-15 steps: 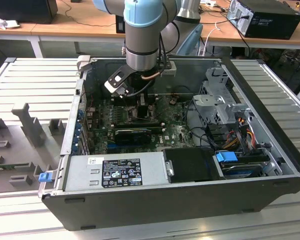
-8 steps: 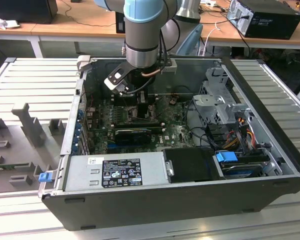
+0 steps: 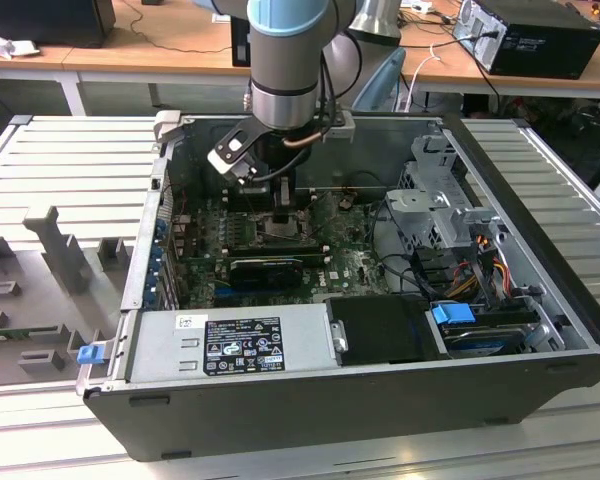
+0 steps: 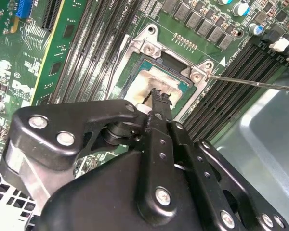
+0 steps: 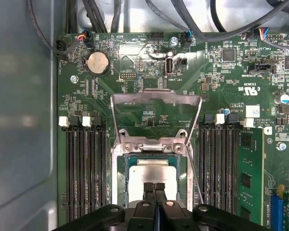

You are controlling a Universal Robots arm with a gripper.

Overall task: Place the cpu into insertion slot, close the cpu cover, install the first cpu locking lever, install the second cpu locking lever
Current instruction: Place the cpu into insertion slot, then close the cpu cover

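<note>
The cpu [image 5: 151,171] lies flat in the insertion slot [image 5: 117,168] on the green motherboard, its silver top showing in both wrist views [image 4: 149,81]. The cpu cover [image 5: 156,97] stands swung open behind the slot, with the board visible through its window. One thin wire locking lever [image 4: 250,82] sticks out free beside the insertion slot [image 4: 133,72], also visible as a wire [image 5: 193,168]. My gripper [image 5: 154,186] hangs just over the cpu, fingers shut together with nothing between them [image 4: 159,97]. In the exterior view the gripper [image 3: 278,210] reaches down into the open computer case.
Long black memory slots [image 5: 84,173] flank the socket on both sides. A grey power supply [image 3: 235,340] sits at the case's front, a drive cage [image 3: 440,205] and cable bundles [image 3: 480,265] on the exterior view's right. The case wall [image 5: 24,120] is close by.
</note>
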